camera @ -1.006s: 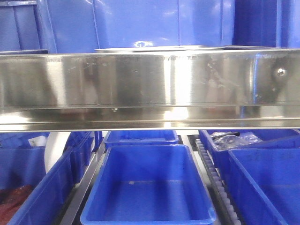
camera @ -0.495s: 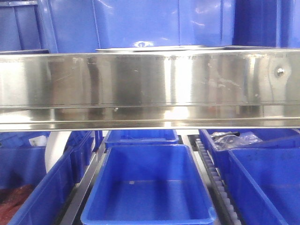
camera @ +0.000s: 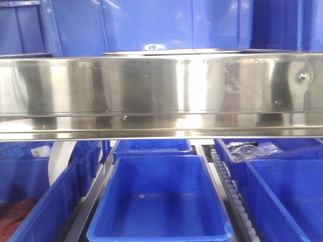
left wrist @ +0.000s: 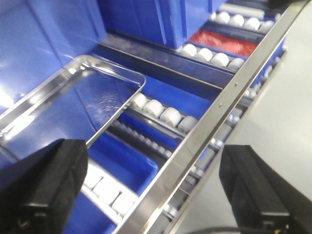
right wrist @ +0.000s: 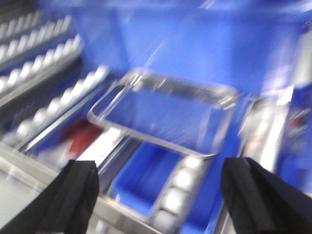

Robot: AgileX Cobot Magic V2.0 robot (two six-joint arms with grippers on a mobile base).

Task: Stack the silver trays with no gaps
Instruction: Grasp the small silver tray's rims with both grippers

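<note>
In the front view a silver tray shows only as a thin rim, edge-on, just above the steel shelf rail. In the left wrist view a shallow silver tray lies on the upper shelf, up and left of my left gripper. That gripper is open and empty, with its black fingers wide apart over the rail. The right wrist view is blurred. It shows a silver tray ahead of my open, empty right gripper. I cannot tell whether both wrist views show the same tray.
The wide steel shelf rail spans the front view. Blue bins sit on roller tracks below it. One bin holds red material. Tall blue bins stand behind the tray. Grey floor lies beyond the rail.
Only the reflections on the steel rail shift slightly. The tray rim and the bins have not moved.
</note>
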